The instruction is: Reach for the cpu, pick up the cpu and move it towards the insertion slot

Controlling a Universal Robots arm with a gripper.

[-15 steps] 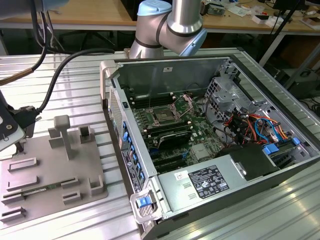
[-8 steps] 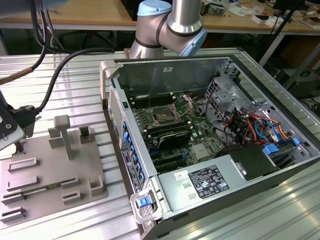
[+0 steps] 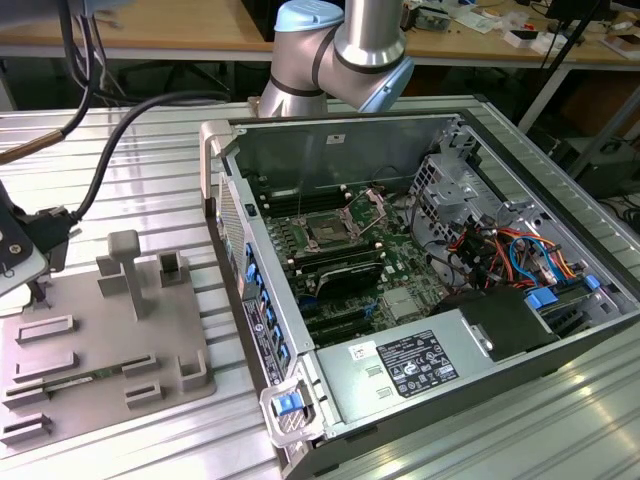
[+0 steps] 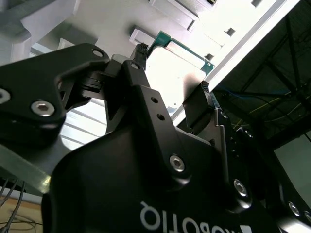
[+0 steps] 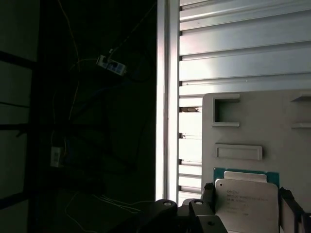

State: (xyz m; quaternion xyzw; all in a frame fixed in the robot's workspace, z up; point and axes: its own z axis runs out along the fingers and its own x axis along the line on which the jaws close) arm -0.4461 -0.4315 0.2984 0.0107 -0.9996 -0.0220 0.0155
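The end effector (image 5: 247,195) is clenched on the cpu (image 5: 246,206). In the first wrist view its two black fingers (image 5: 209,193) press against opposite edges of the silvery, green-rimmed chip, which is held up above the grey tray (image 5: 252,121) near that tray's edge. The second wrist view looks along the end effector's dark body, and there the cpu (image 4: 176,68) shows as a bright square caught between the same two fingertips.

The exterior view takes in the wider room. The end effector (image 3: 38,288) hangs at the exterior view's far left over the tray (image 3: 100,330) on the ribbed metal desk (image 3: 150,170). Well apart, towards the exterior view's right, the insertion slot (image 3: 328,232) sits in the green board inside the open computer case (image 3: 330,125), with its metal frame raised. The arm (image 3: 350,50) stands at the far side of that case.
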